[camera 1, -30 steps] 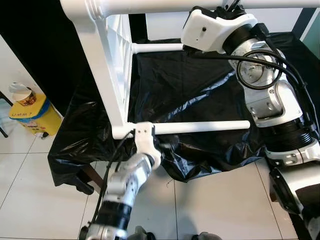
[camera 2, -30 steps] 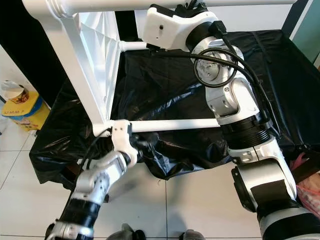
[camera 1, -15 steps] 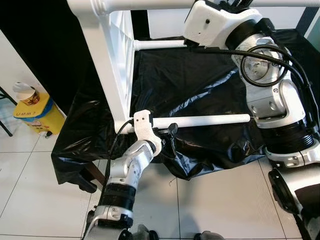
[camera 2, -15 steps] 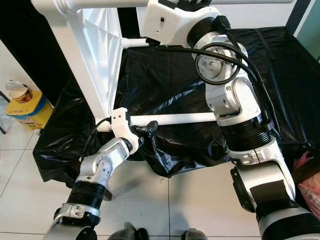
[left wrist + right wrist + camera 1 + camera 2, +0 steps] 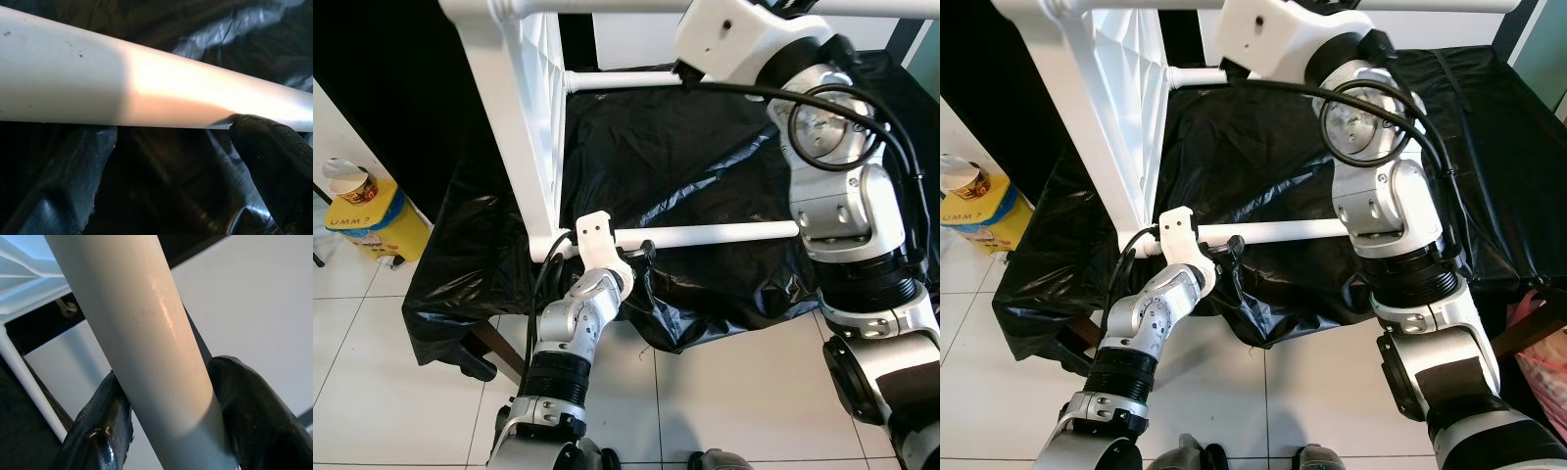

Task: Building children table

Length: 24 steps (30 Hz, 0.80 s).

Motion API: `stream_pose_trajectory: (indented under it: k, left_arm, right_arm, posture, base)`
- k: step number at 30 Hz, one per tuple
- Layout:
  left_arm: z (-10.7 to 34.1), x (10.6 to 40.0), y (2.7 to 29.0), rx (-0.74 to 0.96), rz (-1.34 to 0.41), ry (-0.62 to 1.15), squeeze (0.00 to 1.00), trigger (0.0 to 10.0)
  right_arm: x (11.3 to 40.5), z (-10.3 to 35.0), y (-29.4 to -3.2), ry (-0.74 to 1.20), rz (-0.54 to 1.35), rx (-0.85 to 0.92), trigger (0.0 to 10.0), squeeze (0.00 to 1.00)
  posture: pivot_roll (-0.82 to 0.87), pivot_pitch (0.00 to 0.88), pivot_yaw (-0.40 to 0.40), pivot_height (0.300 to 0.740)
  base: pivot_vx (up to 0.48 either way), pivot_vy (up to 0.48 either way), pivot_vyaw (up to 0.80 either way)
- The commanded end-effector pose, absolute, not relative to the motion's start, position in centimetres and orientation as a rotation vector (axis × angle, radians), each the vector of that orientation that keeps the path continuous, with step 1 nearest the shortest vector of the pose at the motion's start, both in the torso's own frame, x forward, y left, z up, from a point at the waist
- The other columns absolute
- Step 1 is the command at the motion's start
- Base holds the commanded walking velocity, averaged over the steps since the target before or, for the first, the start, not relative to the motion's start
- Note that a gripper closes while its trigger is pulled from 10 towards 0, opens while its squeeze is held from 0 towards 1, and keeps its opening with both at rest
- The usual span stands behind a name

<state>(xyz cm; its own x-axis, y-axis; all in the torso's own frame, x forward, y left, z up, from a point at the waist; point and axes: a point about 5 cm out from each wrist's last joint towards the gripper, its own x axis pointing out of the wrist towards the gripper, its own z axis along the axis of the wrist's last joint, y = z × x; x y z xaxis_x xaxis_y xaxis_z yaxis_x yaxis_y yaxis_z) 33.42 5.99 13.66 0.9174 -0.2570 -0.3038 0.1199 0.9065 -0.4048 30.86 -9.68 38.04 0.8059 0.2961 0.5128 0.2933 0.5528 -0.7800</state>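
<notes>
Step in hand: steadying the table frame (image 5: 524, 117), tipped on its side on the black-covered worktop (image 5: 685, 157). Right tool (image 5: 166, 431) clamps the top leg (image 5: 142, 333) at 12 o'clock. Left tool (image 5: 166, 161), fingers wide, cradles the lower leg (image 5: 705, 234) at 6 o'clock. Next: push the lower leg with it still open, to turn the frame.

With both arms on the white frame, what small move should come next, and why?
Probably pushing the lower leg with the open left gripper, to turn the frame. In the left wrist view its fingers sit spread just under that leg, not clamping it, while the right gripper already pinches the upper leg.
</notes>
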Motion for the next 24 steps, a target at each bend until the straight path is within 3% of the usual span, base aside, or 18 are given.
stream_pose_trajectory:
  k: [1, 4, 9, 10, 13, 16, 21, 23, 24]
  left_arm:
    - [13.9, 33.5, 6.0, -0.367, -0.118, 0.352, 0.00, 10.0]
    - [14.6, 33.7, 6.1, -0.342, -0.111, 0.320, 0.00, 10.0]
    - [22.1, 34.6, 6.6, -0.182, -0.136, -0.010, 0.00, 10.0]
    - [22.1, 34.6, 6.6, -0.182, -0.136, -0.010, 0.00, 10.0]
    - [27.8, 34.8, 6.5, -0.217, -0.212, -0.228, 0.00, 10.0]
    - [29.7, 34.9, 6.2, -0.264, -0.267, -0.282, 0.00, 10.0]
    - [35.7, 33.9, 4.8, -0.365, -0.486, -0.475, 0.00, 10.0]
    - [36.6, 33.6, 4.5, -0.366, -0.523, -0.502, 0.00, 10.0]
    - [37.1, 33.3, 3.9, -0.356, -0.569, -0.523, 0.00, 10.0]
  right_arm:
    - [30.2, 39.6, -11.5, -0.658, -0.034, -0.694, 0.0, 0.00]
    - [30.2, 40.0, -12.0, -0.653, -0.059, -0.649, 0.0, 0.00]
    - [29.4, 42.0, -14.9, -0.670, -0.198, -0.505, 0.0, 0.00]
    - [29.4, 42.0, -14.9, -0.670, -0.198, -0.505, 0.0, 0.00]
    - [28.9, 42.4, -16.0, -0.685, -0.249, -0.460, 0.0, 0.00]
    - [28.8, 42.2, -16.5, -0.677, -0.269, -0.436, 0.0, 0.00]
    - [29.2, 39.8, -18.8, -0.621, -0.348, -0.311, 0.0, 0.00]
    - [29.3, 39.0, -19.5, -0.595, -0.365, -0.282, 0.4, 0.00]
    - [29.7, 37.5, -20.4, -0.561, -0.387, -0.266, 2.2, 0.00]
  posture:
    - [-0.14, 0.104, 0.102, 0.740]
    - [-0.15, 0.104, 0.100, 0.740]
    - [-0.15, 0.109, 0.093, 0.740]
    - [-0.15, 0.109, 0.093, 0.740]
    - [-0.15, 0.110, 0.085, 0.740]
    - [-0.14, 0.109, 0.079, 0.740]
    - [-0.14, 0.103, 0.071, 0.740]
    - [-0.13, 0.104, 0.073, 0.740]
    - [-0.13, 0.103, 0.078, 0.740]
  base:
    - [0.000, 0.000, 0.00]
    - [0.000, 0.000, 0.00]
    - [0.000, 0.000, 0.00]
    - [0.000, 0.000, 0.00]
    - [0.000, 0.000, 0.00]
    - [0.000, 0.000, 0.00]
    - [0.000, 0.000, 0.00]
    - [0.000, 0.000, 0.00]
    - [0.000, 0.000, 0.00]
